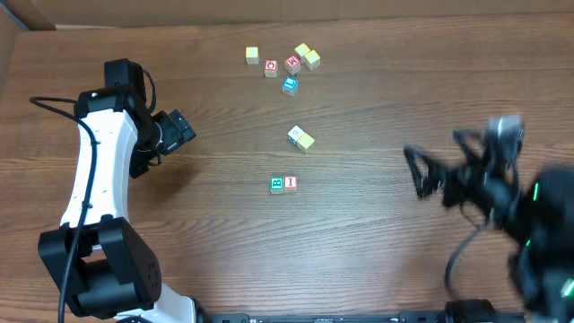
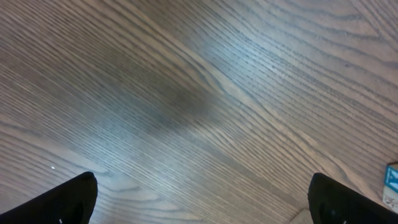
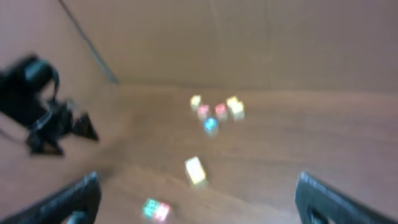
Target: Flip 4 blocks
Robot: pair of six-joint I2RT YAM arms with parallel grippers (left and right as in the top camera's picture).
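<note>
Two blocks stand side by side mid-table, one with a green face and one with a red mark. A yellow block lies behind them and a blue block farther back. My left gripper hangs open at the left, well away from them. In its wrist view the left gripper spans bare wood, with a blue block at the right edge. My right gripper is open and blurred at the right. The right wrist view is blurred: the right gripper faces the green and red pair and the yellow block.
A cluster of cubes sits at the back: a red-ring cube, a yellow one, a red-marked one and two pale yellow ones. Cardboard walls edge the table at the back and far left.
</note>
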